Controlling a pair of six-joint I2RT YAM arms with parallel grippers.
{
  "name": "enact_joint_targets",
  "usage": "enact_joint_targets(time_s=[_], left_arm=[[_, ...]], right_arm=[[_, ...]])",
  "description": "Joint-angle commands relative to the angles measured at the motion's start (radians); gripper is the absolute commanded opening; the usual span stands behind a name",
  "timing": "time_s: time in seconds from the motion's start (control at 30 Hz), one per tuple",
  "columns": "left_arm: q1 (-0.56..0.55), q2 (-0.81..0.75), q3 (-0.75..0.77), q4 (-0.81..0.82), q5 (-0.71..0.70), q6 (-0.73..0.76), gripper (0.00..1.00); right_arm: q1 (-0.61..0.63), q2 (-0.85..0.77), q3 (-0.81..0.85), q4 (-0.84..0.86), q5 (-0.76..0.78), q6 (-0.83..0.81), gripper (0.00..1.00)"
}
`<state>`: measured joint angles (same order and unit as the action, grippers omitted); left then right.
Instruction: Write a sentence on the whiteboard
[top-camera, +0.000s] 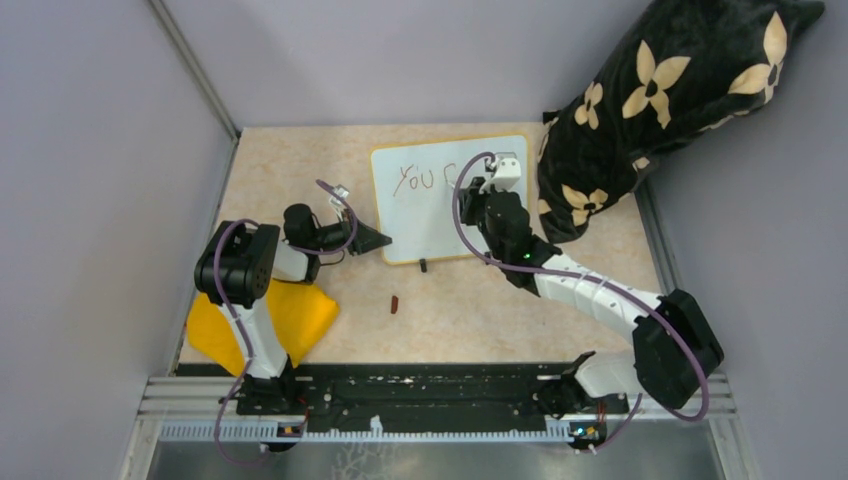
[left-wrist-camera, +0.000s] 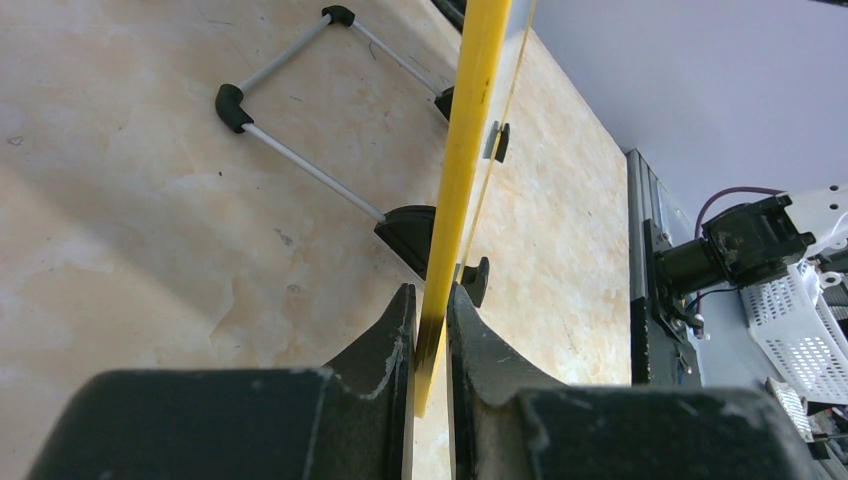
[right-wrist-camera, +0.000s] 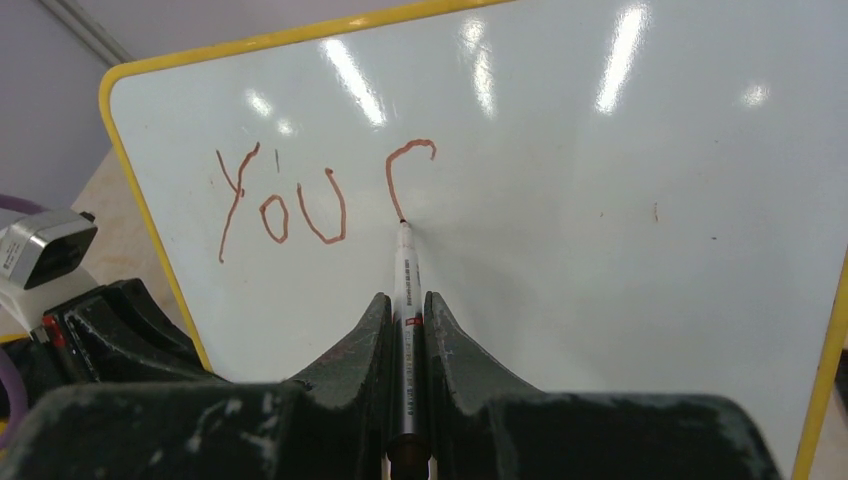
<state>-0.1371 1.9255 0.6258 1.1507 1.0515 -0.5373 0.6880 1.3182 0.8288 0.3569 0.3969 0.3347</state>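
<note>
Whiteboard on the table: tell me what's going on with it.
The left gripper is clamped on the yellow-framed edge of the small glossy white whiteboard, apparently steadying it. The right gripper is shut on a thin white marker whose tip touches the board. The reddish-brown handwritten sentence reads "You" plus a partly drawn next letter, so the writing is unfinished.

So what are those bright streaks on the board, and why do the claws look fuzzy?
Right wrist view: likely lamp glare on the glossy whiteboard, missing the sentence; the fingers look soft, too near the lens. Left wrist view: its fingers likewise.
</note>
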Motion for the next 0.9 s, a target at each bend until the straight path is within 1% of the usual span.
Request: enact_joint_targets(time_s=[0.0, 0.3, 0.43, 0.6, 0.87], left_arm=[[0.001, -0.011, -0.008, -0.028, -0.012, 0.021, 0.00], [-0.005, -0.016, -0.006, -0.043, -0.013, 0.034, 0.00], [-0.006, -0.017, -0.006, -0.046, -0.015, 0.037, 0.00], [-0.007, -0.016, -0.006, -0.048, -0.016, 0.037, 0.00], [-0.007, -0.018, -0.007, -0.049, -0.016, 0.040, 0.00]], right_arm=[[-0.012, -0.049, -0.037, -0.020, 0.018, -0.004, 0.00], [-0.025, -0.081, -0.037, -0.052, 0.108, -0.003, 0.00], [-0.031, -0.103, -0.037, -0.049, 0.112, 0.001, 0.00], [-0.034, -0.154, -0.079, 0.004, 0.119, -0.009, 0.00], [-0.050, -0.146, -0.057, 0.014, 0.106, -0.003, 0.00]])
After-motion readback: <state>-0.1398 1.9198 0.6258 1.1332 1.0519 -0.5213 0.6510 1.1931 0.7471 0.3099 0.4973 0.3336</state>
